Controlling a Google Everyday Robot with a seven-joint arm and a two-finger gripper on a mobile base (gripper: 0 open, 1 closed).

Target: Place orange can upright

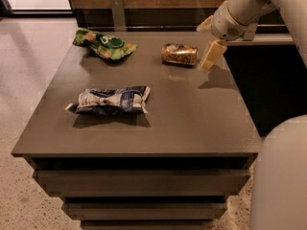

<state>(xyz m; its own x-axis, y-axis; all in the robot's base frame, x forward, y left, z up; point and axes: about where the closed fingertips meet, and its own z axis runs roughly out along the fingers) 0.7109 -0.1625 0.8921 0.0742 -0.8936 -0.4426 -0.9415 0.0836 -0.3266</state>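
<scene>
Well left of the gripper claw (212,55) lie the green snack bag (104,44) and the blue-and-white snack bag (111,99). The orange can (179,54) lies on its side just left of the claw. The claw is spread wide. A glancing touch could roll the can away.

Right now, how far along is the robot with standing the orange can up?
Nothing looks done yet: the orange can lies on its side near the far edge of the table. In hand: the gripper hangs close beside it, holding nothing. Left: grasp it and set it upright.
</scene>
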